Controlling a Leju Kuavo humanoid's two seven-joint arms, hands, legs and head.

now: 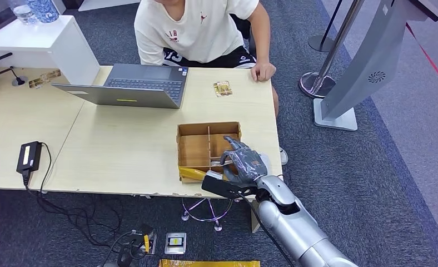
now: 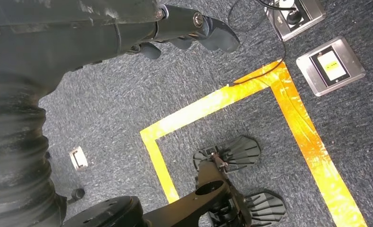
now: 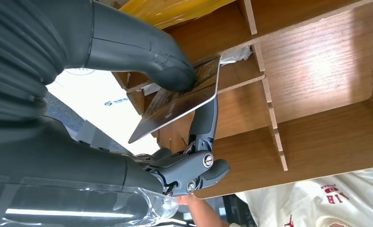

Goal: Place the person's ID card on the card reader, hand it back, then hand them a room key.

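Note:
My right hand hovers over the near right part of a compartmented wooden box at the table's front edge. In the right wrist view the thumb and a dark finger pinch a thin wood-patterned card, held just above the box's dividers. A small yellowish card lies on the table in front of the person, near their resting hand. The black flat device just below my right hand is the camera mounted on my right wrist. My left hand hangs over the floor, holding nothing.
A grey open laptop stands behind the box. A yellow packet lies in the box's near compartment. A black power brick with its cable sits at the left front. A grey kiosk stand rises to the right.

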